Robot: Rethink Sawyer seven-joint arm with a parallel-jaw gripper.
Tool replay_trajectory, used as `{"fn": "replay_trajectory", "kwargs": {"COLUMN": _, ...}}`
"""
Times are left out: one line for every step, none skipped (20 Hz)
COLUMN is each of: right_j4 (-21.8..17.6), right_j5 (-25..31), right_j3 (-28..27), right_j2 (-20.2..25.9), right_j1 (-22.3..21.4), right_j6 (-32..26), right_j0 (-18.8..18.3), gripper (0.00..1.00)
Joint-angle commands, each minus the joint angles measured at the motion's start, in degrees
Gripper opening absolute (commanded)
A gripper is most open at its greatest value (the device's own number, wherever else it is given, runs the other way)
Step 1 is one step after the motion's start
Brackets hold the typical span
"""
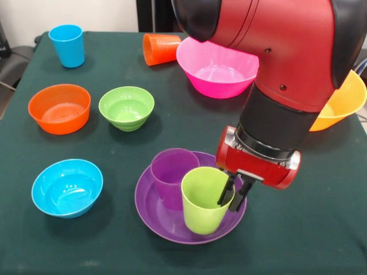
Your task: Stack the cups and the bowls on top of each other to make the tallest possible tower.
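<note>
Lime-green plastic cup [206, 199] stands in the wide shallow purple plastic bowl [155, 215], touching the purple plastic cup [172, 175]; the gripper [234, 197] pinches its rim. Lifting could tip the purple cup.

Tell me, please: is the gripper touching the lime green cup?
Touching. The front view shows the gripper with one of its jaws inside the lime green cup and one outside, against its rim.

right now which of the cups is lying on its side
The orange cup, tipped over beside the pink bowl. The blue cup, purple cup and lime green cup all stand upright.
</note>
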Motion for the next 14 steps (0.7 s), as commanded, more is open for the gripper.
{"fn": "replay_trajectory", "kwargs": {"right_j4": 0.8, "right_j5": -2.21, "right_j3": 0.19, "right_j2": 2.74, "right_j1": 0.38, "right_j6": 8.72, "right_j0": -0.88, "gripper": 0.0}}
{"fn": "replay_trajectory", "kwargs": {"right_j4": 0.85, "right_j5": -2.36, "right_j3": 0.34, "right_j2": 2.76, "right_j1": 0.35, "right_j6": 8.65, "right_j0": -0.89, "gripper": 0.0}}
{"fn": "replay_trajectory", "kwargs": {"right_j4": 0.92, "right_j5": -2.49, "right_j3": 0.44, "right_j2": 2.83, "right_j1": 0.33, "right_j6": 8.56, "right_j0": -0.94, "gripper": 0.0}}
{"fn": "replay_trajectory", "kwargs": {"right_j4": 0.96, "right_j5": -2.46, "right_j3": 0.45, "right_j2": 2.84, "right_j1": 0.31, "right_j6": 8.43, "right_j0": -0.98, "gripper": 0.0}}
{"fn": "replay_trajectory", "kwargs": {"right_j4": 1.01, "right_j5": -2.43, "right_j3": 0.42, "right_j2": 2.79, "right_j1": 0.27, "right_j6": 8.32, "right_j0": -1.0, "gripper": 0.0}}
{"fn": "replay_trajectory", "kwargs": {"right_j4": 1.08, "right_j5": -2.35, "right_j3": 0.46, "right_j2": 2.79, "right_j1": 0.21, "right_j6": 8.21, "right_j0": -1.01, "gripper": 0.0}}
{"fn": "replay_trajectory", "kwargs": {"right_j4": 1.09, "right_j5": -2.4, "right_j3": 0.43, "right_j2": 2.8, "right_j1": 0.2, "right_j6": 8.17, "right_j0": -1.04, "gripper": 0.0}}
{"fn": "replay_trajectory", "kwargs": {"right_j4": 1.12, "right_j5": -2.32, "right_j3": 0.37, "right_j2": 2.82, "right_j1": 0.2, "right_j6": 8.11, "right_j0": -1.08, "gripper": 0.0}}
{"fn": "replay_trajectory", "kwargs": {"right_j4": 1.09, "right_j5": -2.42, "right_j3": 0.6, "right_j2": 2.85, "right_j1": 0.05, "right_j6": 7.97, "right_j0": -1.09, "gripper": 0.0}}
{"fn": "replay_trajectory", "kwargs": {"right_j4": 1.09, "right_j5": -2.59, "right_j3": 0.92, "right_j2": 2.97, "right_j1": -0.14, "right_j6": 7.76, "right_j0": -1.18, "gripper": 0.0}}
{"fn": "replay_trajectory", "kwargs": {"right_j4": 1.1, "right_j5": -2.63, "right_j3": 1.05, "right_j2": 3.02, "right_j1": -0.24, "right_j6": 7.57, "right_j0": -1.26, "gripper": 0.0}}
{"fn": "replay_trajectory", "kwargs": {"right_j4": 1.07, "right_j5": -2.86, "right_j3": 1.45, "right_j2": 3.08, "right_j1": -0.44, "right_j6": 7.47, "right_j0": -1.31, "gripper": 0.0}}
{"fn": "replay_trajectory", "kwargs": {"right_j4": 1.07, "right_j5": -2.94, "right_j3": 1.52, "right_j2": 3.13, "right_j1": -0.47, "right_j6": 7.38, "right_j0": -1.37, "gripper": 0.0}}
{"fn": "replay_trajectory", "kwargs": {"right_j4": 1.08, "right_j5": -3.18, "right_j3": 1.81, "right_j2": 3.22, "right_j1": -0.56, "right_j6": 7.35, "right_j0": -1.41, "gripper": 0.0}}
